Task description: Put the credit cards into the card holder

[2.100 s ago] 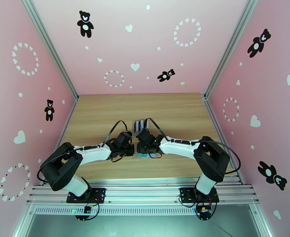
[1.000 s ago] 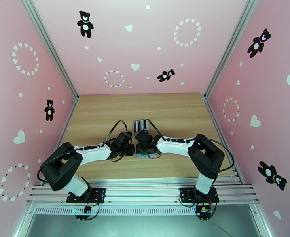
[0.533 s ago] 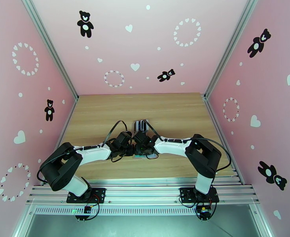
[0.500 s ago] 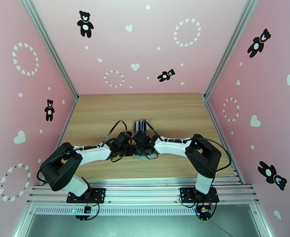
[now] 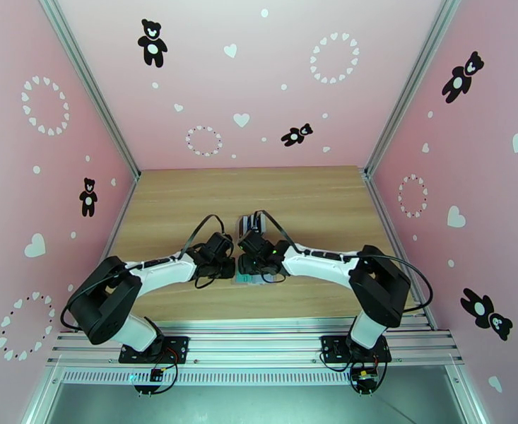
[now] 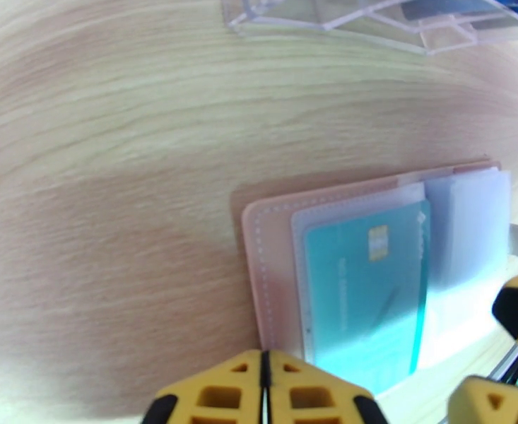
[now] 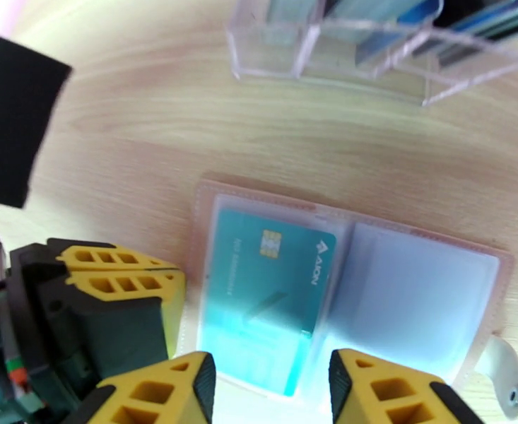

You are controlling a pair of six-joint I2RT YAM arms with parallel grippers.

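The tan-pink card holder (image 7: 205,199) lies open on the wooden table, with a teal credit card (image 7: 273,291) inside its left clear sleeve. Its right sleeve (image 7: 414,305) looks pale and its snap tab (image 7: 506,379) sticks out at the right. My right gripper (image 7: 269,390) hovers open just above the teal card (image 6: 365,291), nothing between its fingers. My left gripper (image 6: 264,369) is shut, its yellow fingertips (image 7: 117,291) at the left edge of the card holder (image 6: 273,277). From above, both grippers (image 5: 229,266) (image 5: 253,261) meet over the holder (image 5: 248,278).
A clear acrylic slotted stand (image 7: 372,58) holding several more cards (image 7: 393,15) sits just beyond the holder, also seen as the stand (image 5: 253,222) from above. Pink walls enclose the table on three sides. Bare wood (image 5: 315,199) stretches toward the back.
The right arm has drawn back a little to the right, its elbow swinging outward. The left gripper has shifted slightly left and away. The card holder has stayed put.
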